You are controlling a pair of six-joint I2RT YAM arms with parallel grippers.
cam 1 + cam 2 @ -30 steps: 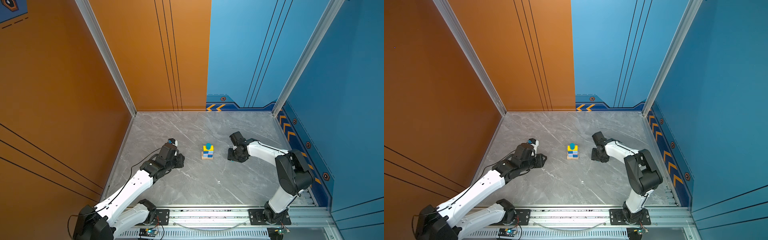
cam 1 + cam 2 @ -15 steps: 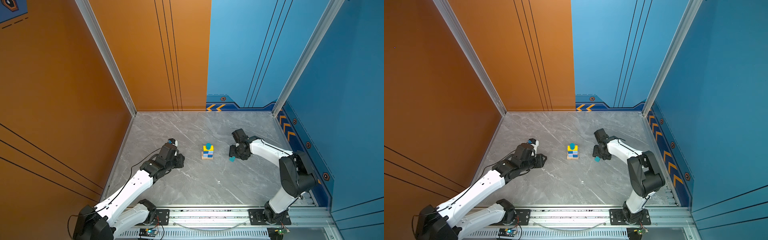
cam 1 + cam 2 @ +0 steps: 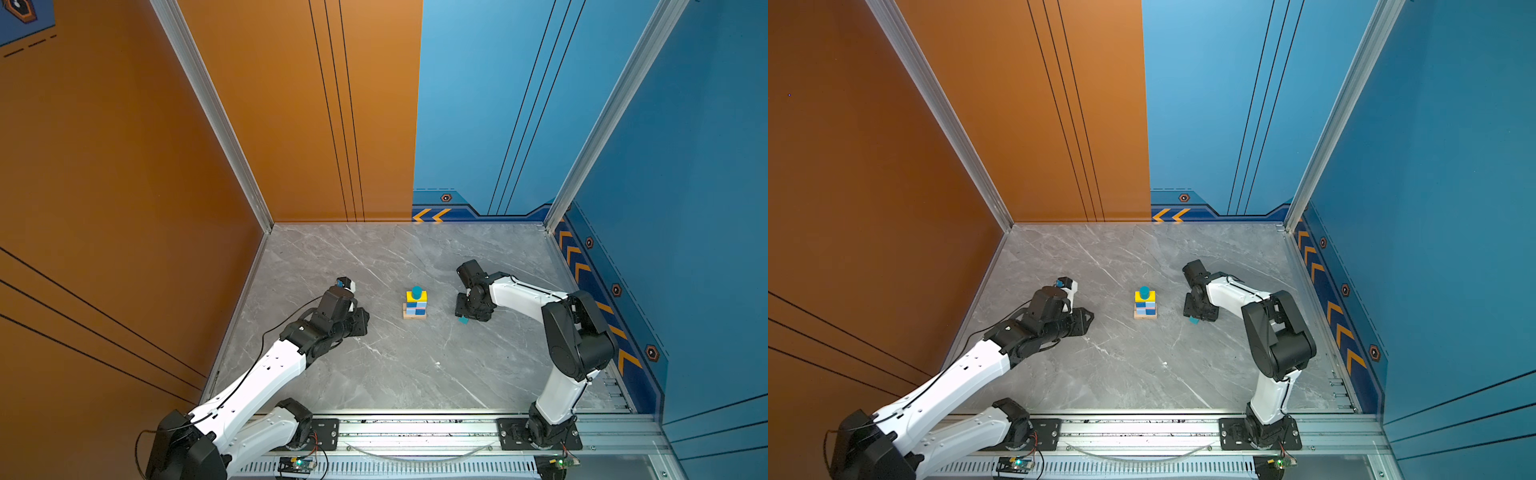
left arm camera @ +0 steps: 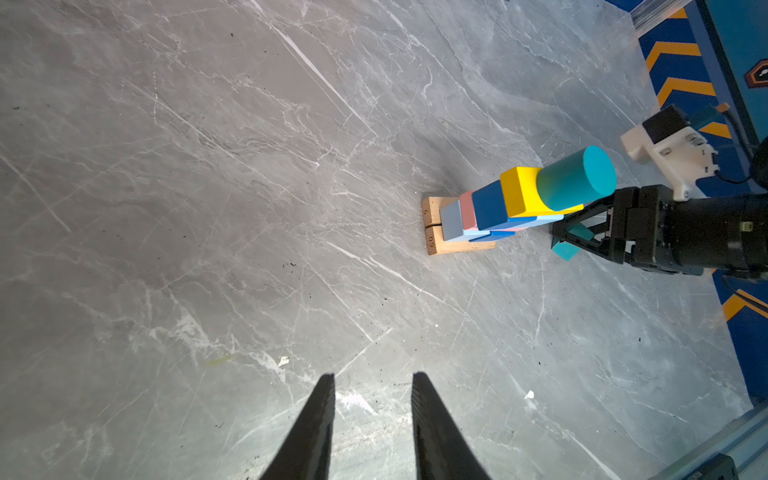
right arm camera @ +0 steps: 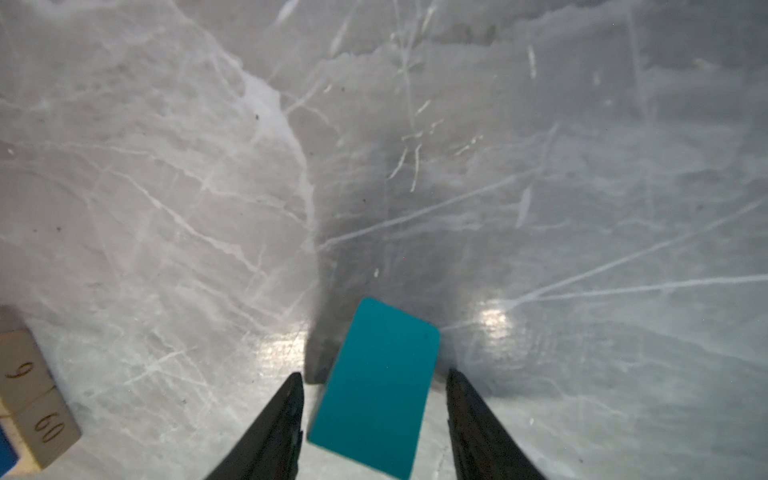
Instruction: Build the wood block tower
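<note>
tower (image 3: 415,303) stands, teal block (image 5: 376,386) on the bench (image 3: 395,365)

your right fingers (image 5: 270,436) sit apart on either side of the teal block, not clamped on it. it lies just right of the tower, which is topped by a teal cylinder (image 4: 575,178). your left fingers (image 4: 316,428) are apart and empty, well left of the tower.

I see a grey stone floor (image 3: 395,365) with thin white lines all over it. A tiny white crumb (image 4: 284,360) lies on it. To my left is a big orange wall (image 3: 124,166), and to my right is a blue wall (image 3: 478,104). Shiny silver posts (image 3: 216,124) stand in the far corners. Yellow arrows (image 3: 432,215) sit low on the blue wall. Along the front edge runs a long metal rail (image 3: 415,432), and just below it is a little board with a green light (image 3: 297,462).
</note>
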